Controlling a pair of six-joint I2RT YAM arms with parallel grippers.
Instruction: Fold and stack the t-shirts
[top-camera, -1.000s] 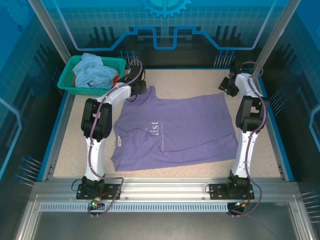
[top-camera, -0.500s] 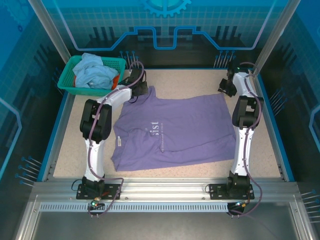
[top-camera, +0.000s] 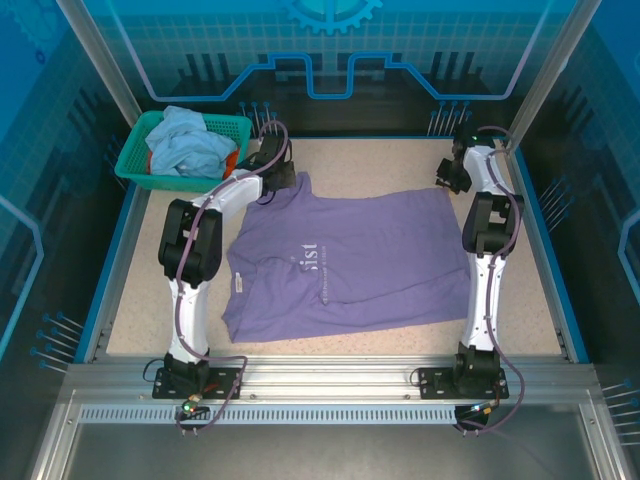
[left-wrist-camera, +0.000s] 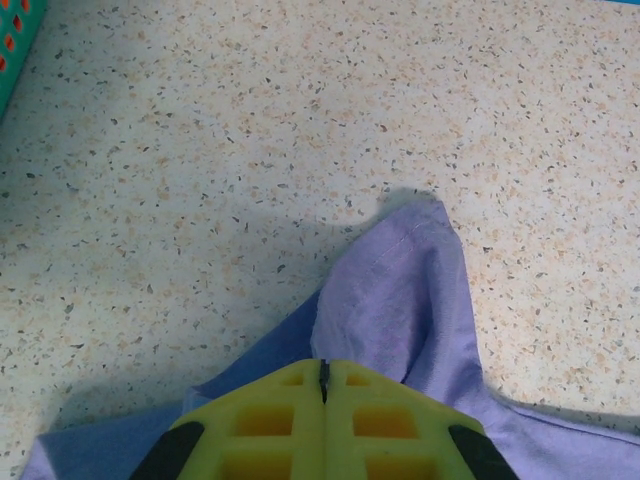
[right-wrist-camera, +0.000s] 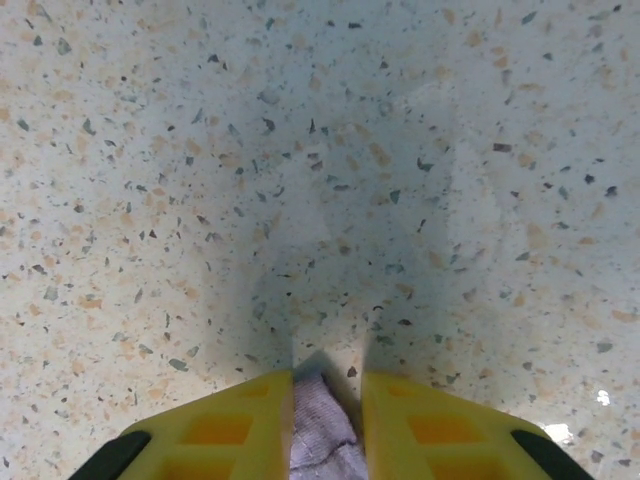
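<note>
While the lavender t-shirt (top-camera: 350, 255) lies spread across the middle of the bench (top-camera: 390, 160), the left gripper (left-wrist-camera: 322, 372), closed tight, pinches its upper-left corner and the right gripper (right-wrist-camera: 328, 388) is closing around its upper-right corner.

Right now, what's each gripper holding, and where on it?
The left gripper pinches the purple t-shirt by its far-left corner; the right gripper holds nothing yet, still closing around its far-right corner.
</note>
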